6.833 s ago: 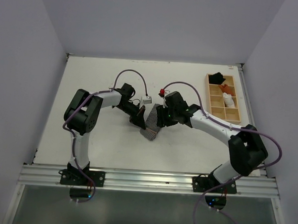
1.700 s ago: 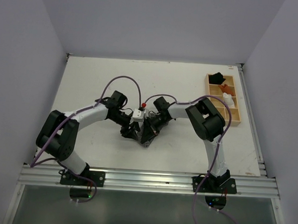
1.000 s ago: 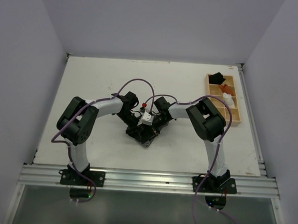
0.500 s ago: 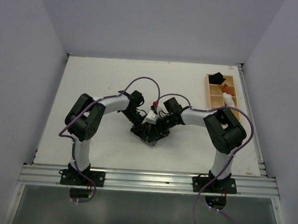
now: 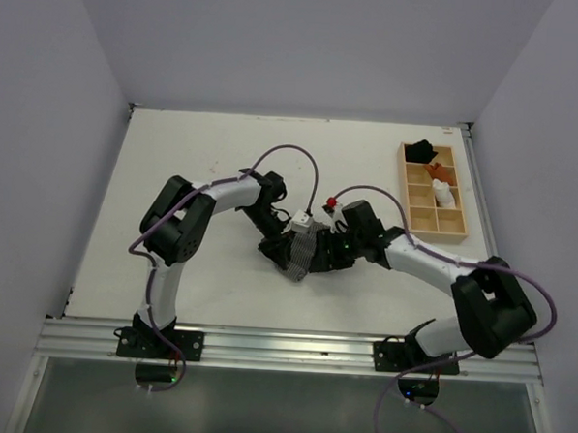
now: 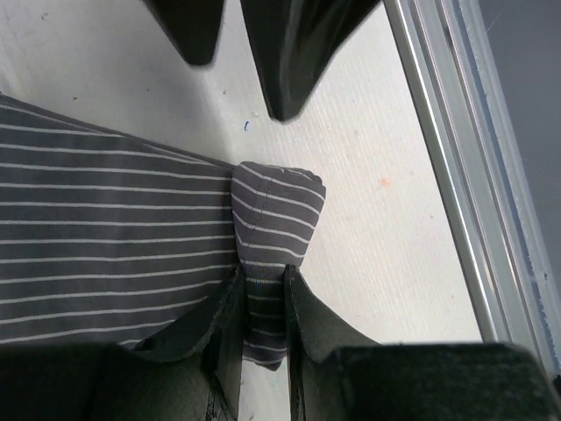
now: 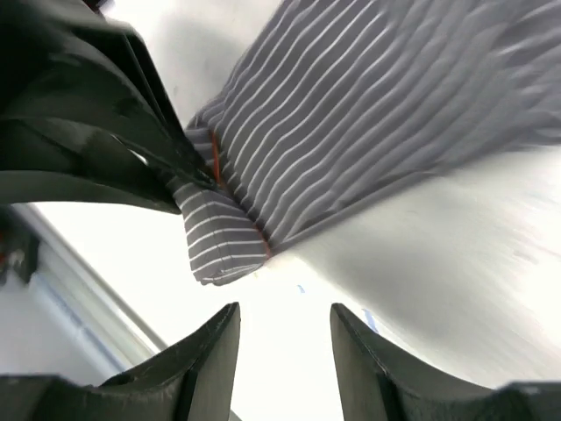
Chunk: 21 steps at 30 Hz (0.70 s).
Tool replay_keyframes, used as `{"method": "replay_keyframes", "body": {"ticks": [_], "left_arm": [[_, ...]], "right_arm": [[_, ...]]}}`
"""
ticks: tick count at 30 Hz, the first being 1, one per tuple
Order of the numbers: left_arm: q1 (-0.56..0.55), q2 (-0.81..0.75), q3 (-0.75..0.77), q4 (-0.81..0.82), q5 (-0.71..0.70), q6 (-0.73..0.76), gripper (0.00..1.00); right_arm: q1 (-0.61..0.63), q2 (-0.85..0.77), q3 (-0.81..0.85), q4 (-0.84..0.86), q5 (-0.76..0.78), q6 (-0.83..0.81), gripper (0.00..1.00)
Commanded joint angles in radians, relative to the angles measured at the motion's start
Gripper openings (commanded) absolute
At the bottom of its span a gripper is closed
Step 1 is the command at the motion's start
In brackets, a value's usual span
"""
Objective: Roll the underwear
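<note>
The underwear is a grey cloth with fine white stripes, lying on the white table near its middle. My left gripper is shut on its folded corner tab, the fingers pinching the cloth between them. The flat striped part spreads to the left in the left wrist view. My right gripper is open and empty, just right of the underwear; its fingers stand apart above bare table. The underwear shows in the right wrist view with the left gripper's fingers at its corner.
A wooden compartment tray at the back right holds small black, orange and white bundles. The metal rail runs along the table's near edge and shows in the left wrist view.
The right arm has drawn back to the right and its gripper has come off the underwear. The left gripper stays pinched on the cloth's corner, and the striped cloth now shows between the grippers.
</note>
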Motion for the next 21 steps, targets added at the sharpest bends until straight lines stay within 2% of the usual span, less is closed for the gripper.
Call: {"method": "replay_keyframes", "body": {"ticks": [1, 2, 3, 6, 7, 8, 10, 14, 21], "left_arm": [[-0.015, 0.055, 0.066, -0.045, -0.035, 0.010, 0.16], [-0.018, 0.067, 0.076, -0.053, -0.031, -0.002, 0.16], [-0.020, 0.080, 0.089, -0.062, -0.023, -0.008, 0.16], [-0.029, 0.127, 0.141, -0.102, -0.026, -0.026, 0.16], [-0.030, 0.150, 0.170, -0.115, -0.028, -0.036, 0.16], [-0.037, 0.161, 0.188, -0.125, -0.029, -0.042, 0.15], [-0.041, 0.190, 0.230, -0.137, -0.032, -0.056, 0.15], [-0.044, 0.215, 0.273, -0.157, -0.025, -0.080, 0.15], [-0.044, 0.219, 0.261, -0.139, -0.029, -0.118, 0.16]], "right_arm": [[0.005, -0.196, 0.002, -0.059, 0.324, 0.069, 0.49], [0.008, -0.231, 0.009, -0.082, 0.370, 0.066, 0.49], [0.029, -0.269, 0.020, -0.111, 0.489, 0.065, 0.50], [0.106, -0.374, 0.057, -0.190, 0.628, 0.034, 0.50], [0.141, -0.394, 0.078, -0.219, 0.720, 0.019, 0.50], [0.226, -0.395, 0.091, -0.230, 0.769, -0.021, 0.51], [0.314, -0.374, 0.141, -0.256, 0.858, -0.065, 0.52], [0.480, -0.241, 0.245, -0.300, 0.889, -0.238, 0.54], [0.528, -0.052, 0.309, -0.319, 0.791, -0.386, 0.55]]}}
